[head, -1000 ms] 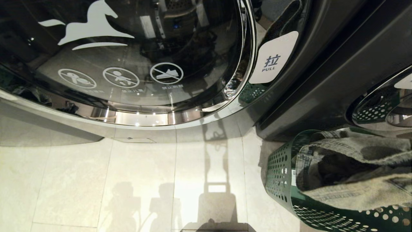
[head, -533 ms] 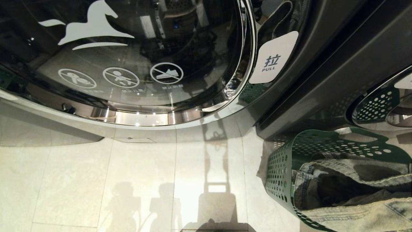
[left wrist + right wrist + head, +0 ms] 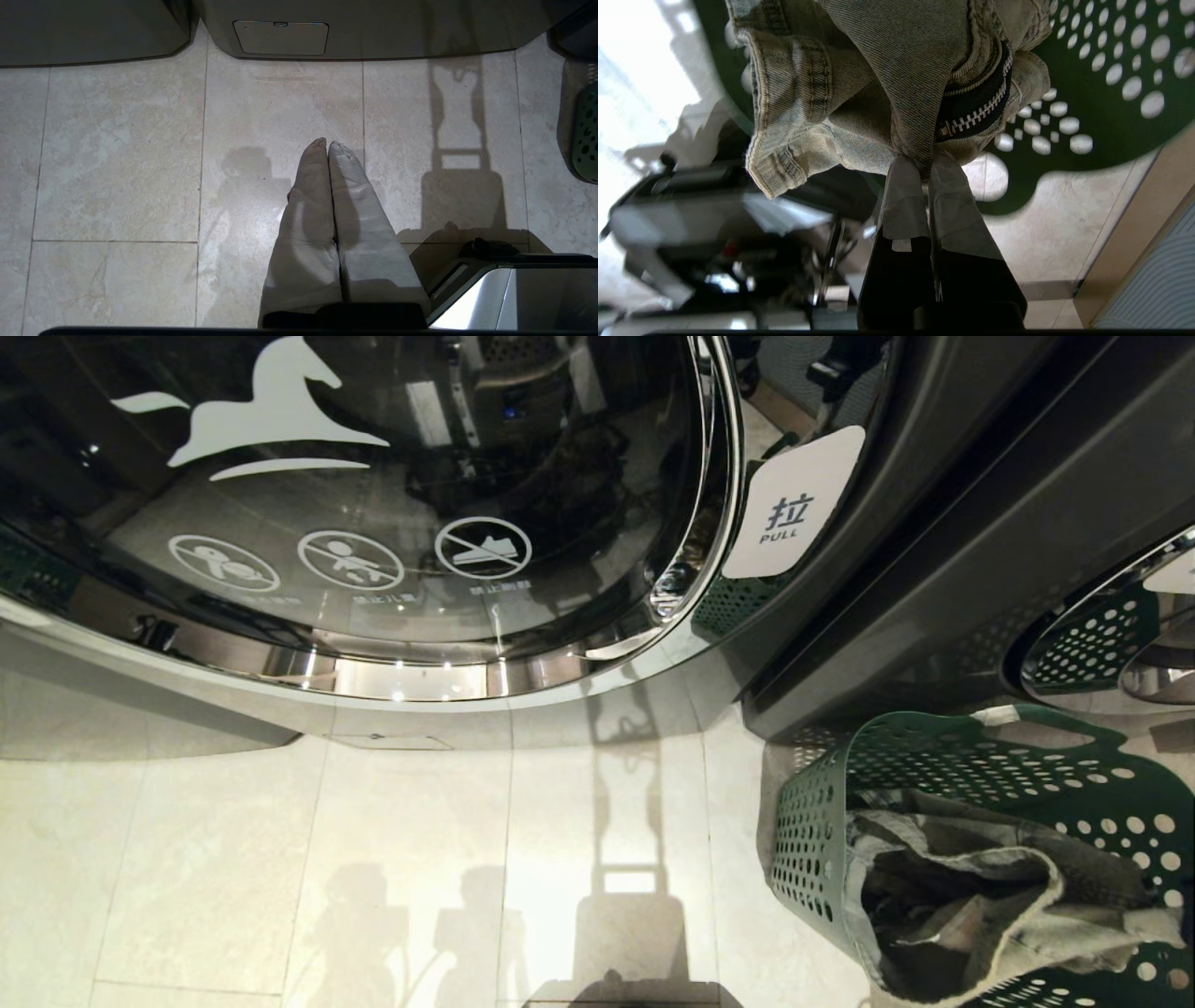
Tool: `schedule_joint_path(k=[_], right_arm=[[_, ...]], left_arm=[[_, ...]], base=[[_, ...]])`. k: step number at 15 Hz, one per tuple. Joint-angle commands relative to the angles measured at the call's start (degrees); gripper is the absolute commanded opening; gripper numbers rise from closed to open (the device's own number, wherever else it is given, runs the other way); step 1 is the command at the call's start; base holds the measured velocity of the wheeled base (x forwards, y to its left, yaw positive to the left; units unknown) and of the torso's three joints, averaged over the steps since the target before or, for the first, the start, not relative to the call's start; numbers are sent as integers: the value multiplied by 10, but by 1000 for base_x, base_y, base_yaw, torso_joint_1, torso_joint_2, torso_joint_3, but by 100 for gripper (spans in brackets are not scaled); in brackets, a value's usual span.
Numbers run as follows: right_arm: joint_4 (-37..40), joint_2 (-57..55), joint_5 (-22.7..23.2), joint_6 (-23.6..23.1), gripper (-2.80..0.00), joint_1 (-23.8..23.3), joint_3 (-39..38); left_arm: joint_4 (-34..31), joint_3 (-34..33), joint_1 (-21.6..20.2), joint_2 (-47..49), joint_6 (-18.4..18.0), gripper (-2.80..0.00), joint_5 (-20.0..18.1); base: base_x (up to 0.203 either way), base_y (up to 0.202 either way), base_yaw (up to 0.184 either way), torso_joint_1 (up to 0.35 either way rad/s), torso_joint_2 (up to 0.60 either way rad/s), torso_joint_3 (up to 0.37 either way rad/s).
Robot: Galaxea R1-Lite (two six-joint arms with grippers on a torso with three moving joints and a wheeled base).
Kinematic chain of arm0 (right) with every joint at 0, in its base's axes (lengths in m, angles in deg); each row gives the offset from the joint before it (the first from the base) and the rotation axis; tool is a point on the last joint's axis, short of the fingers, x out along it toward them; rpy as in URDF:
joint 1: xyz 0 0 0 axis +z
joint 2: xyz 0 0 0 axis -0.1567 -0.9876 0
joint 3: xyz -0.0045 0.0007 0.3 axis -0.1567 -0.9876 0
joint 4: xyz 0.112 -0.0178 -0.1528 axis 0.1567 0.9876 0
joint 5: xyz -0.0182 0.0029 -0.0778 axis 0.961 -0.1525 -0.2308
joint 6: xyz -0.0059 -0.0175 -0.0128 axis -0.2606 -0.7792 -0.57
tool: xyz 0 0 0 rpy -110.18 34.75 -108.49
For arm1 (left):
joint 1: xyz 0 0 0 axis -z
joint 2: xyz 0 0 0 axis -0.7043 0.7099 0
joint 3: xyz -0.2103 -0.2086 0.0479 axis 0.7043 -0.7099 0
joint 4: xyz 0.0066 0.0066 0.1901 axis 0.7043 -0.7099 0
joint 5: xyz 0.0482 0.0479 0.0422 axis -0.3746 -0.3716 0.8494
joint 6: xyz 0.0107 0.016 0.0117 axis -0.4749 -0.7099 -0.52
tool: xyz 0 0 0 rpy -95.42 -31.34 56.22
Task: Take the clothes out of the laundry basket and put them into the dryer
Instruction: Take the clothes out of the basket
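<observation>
1. My right tool (image 3: pixel 924 161) is clamped on a fold of pale denim garment (image 3: pixel 887 70), its two taped fingers (image 3: pixel 903 196) pressed together with the cloth between them, right beside an open metal zipper (image 3: pixel 976 116).
2. The held garment hangs from that tool above the green laundry basket (image 3: pixel 1101 112); the basket's holed wall and a handle cut-out sit behind the cloth in the right wrist view.
3. In the head view the laundry basket (image 3: pixel 822 821) stands on the tiled floor (image 3: pixel 280 859) at the lower right, just in front of the dark dryer body (image 3: pixel 934 569).
4. The crumpled cloth seen at the basket is the held garment itself, being lowered into it; my right tool itself is outside this view.
5. The big round glass door (image 3: pixel 373 523) fills the upper left, with a white horse mark and three warning symbols on it, and a white "PULL" tag (image 3: pixel 794 504) beside its chrome ring.
6. My left tool (image 3: pixel 328 149) hangs idle over bare floor tiles, its fingers together and holding nothing, with the basket's edge (image 3: pixel 586 135) well apart from it.
</observation>
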Motion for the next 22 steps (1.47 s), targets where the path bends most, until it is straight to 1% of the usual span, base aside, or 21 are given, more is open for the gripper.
schedule_joint_path(k=[1, 4, 8, 10, 12, 13, 14, 15, 17, 19, 22], right_arm=[[-81, -120, -8, 2, -280, -1, -19], [-202, -240, -17, 4, -280, -3, -23], [-317, -358, -17, 4, -280, -3, -24], [-396, -431, -18, 1, -280, 0, -23], [-482, -490, -21, 1, -280, 6, -11], [-499, -501, -22, 0, -280, 15, 3], [-501, -504, -22, 0, -250, 22, 8], [-501, -505, -22, 2, 0, 28, 11], [-501, -503, -26, 1, 0, 34, 12], [-502, -505, -54, -4, 0, 34, 14], [-504, -526, -56, -2, 0, 37, 27]], left_arm=[[0, -1, 0, 0, 0, -280, 0], [0, -1, 0, 0, 0, -280, 0], [0, -1, 0, 0, 0, -280, 1], [0, -1, 0, 0, 0, -280, 1], [0, -1, 0, 0, 0, -280, 0], [0, -1, 0, 1, 0, -280, 1], [0, -1, 0, 0, -1, -280, 1], [0, -1, 0, 0, 0, -280, 0], [0, -1, 0, 0, 0, -280, 0], [0, -1, 0, 0, 0, -280, 1], [0, -1, 0, 0, 0, -280, 0]], base=[[0, 0, 0, 0, 0, 0], [0, 0, 0, 0, 0, 0], [0, 0, 0, 0, 0, 0], [0, 0, 0, 0, 0, 0], [0, 0, 0, 0, 0, 0], [0, 0, 0, 0, 0, 0], [0, 0, 0, 0, 0, 0], [0, 0, 0, 0, 0, 0], [0, 0, 0, 0, 0, 0], [0, 0, 0, 0, 0, 0], [0, 0, 0, 0, 0, 0]])
